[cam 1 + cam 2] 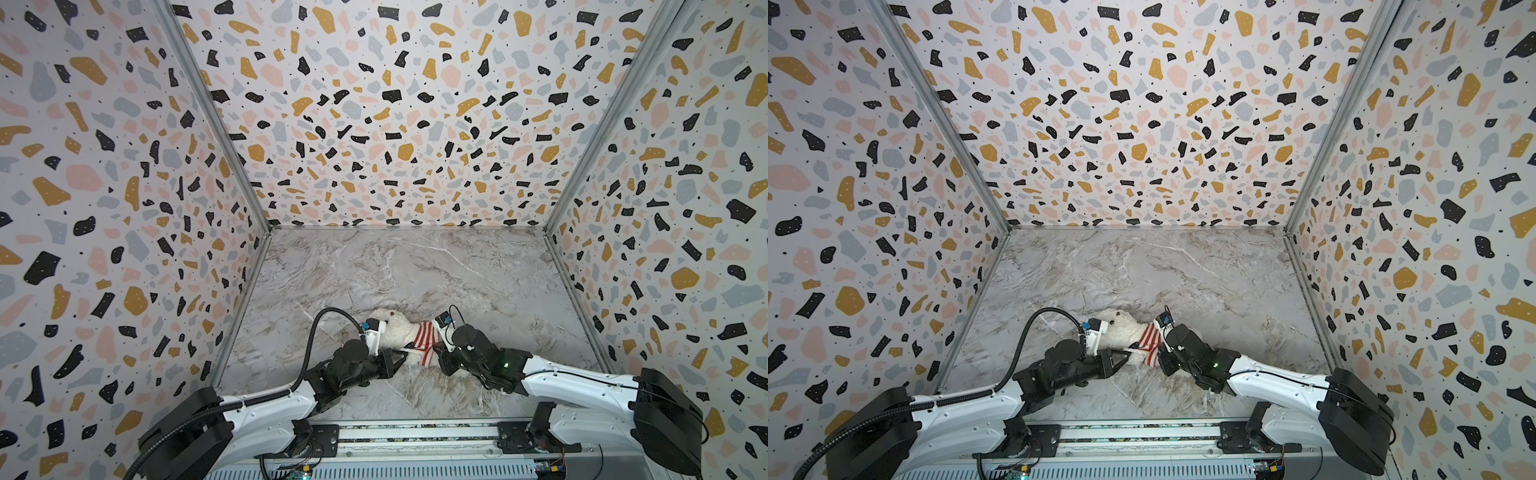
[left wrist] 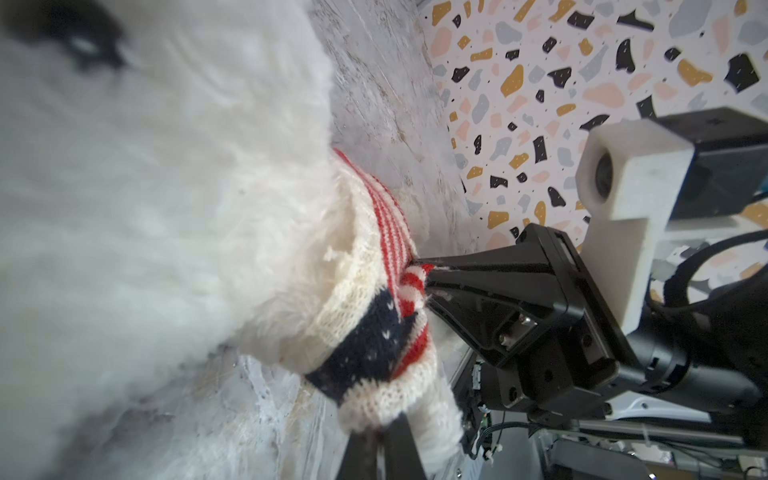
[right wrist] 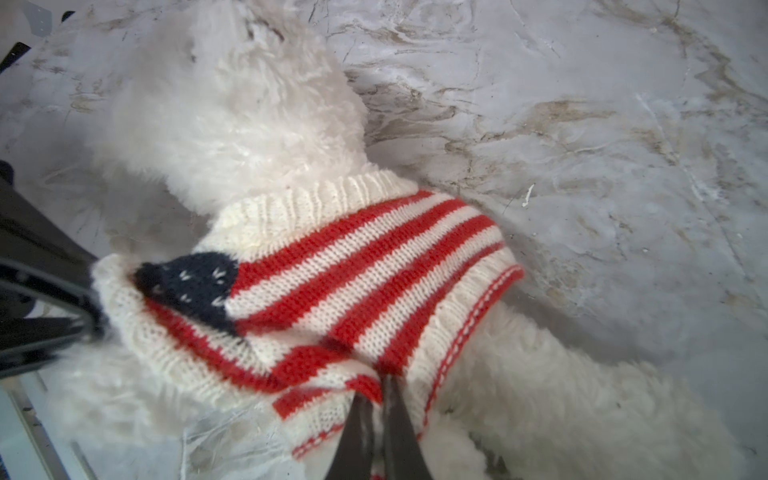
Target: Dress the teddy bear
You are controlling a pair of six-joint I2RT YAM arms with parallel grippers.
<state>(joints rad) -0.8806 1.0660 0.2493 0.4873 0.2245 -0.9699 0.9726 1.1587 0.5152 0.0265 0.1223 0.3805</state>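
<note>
Right wrist view: left end effector (image 3: 89,297), right end effector (image 3: 374,415) both pinched shut on red-and-white striped knit sweater (image 3: 353,270). Uneven pulling may twist fluffy white plush teddy bear (image 3: 232,116).

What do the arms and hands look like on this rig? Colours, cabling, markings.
Left arm and right arm: white shell links, black joints. Left carries a thick black corrugated conduit; right shows a lit green LED. Left hand and right hand are black, fingers tapering to narrow tips. A white camera mount sits at each wrist.
</note>
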